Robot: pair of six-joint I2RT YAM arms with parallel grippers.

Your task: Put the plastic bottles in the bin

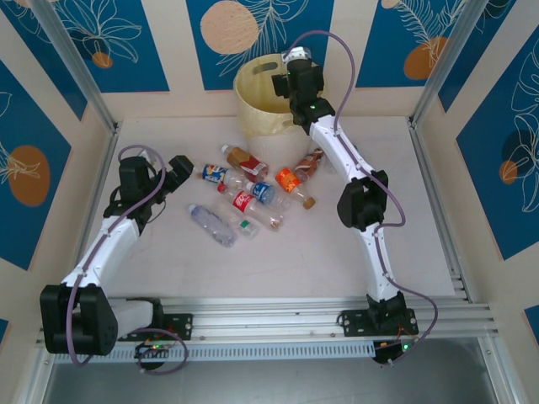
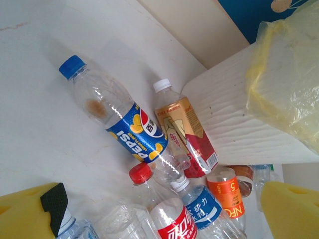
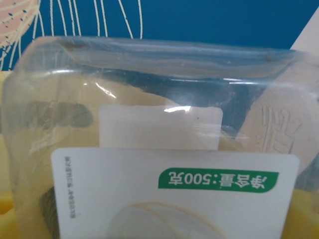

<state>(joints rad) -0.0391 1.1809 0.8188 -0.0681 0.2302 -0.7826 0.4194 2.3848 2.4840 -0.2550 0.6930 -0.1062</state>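
**A:** From above, how far along is it?

**B:** Early, I'd judge. Most of the plastic bottles (image 1: 253, 192) lie heaped in the middle of the surface (image 1: 337, 252), near the bin (image 1: 253, 114) at the far wall. The right claw (image 1: 292, 74) hangs over the bin's rim. I cannot tell what is inside the bin. The left claw (image 1: 178, 171) sits just beside the heap's left edge.

**A:** And the left wrist?

**B:** Its yellow fingers (image 2: 30, 214) stand wide apart and grip nothing. A Pepsi bottle (image 2: 130, 130) lies ahead, touching a red-and-gold one (image 2: 184, 132), with more bottles crowded below them.

**A:** The right wrist?

**B:** A clear white-labelled bottle (image 3: 174, 189) sits between the right claw's opening fingers, against a blue wall. I judge that it is being let go now, and then the whole heap is left.
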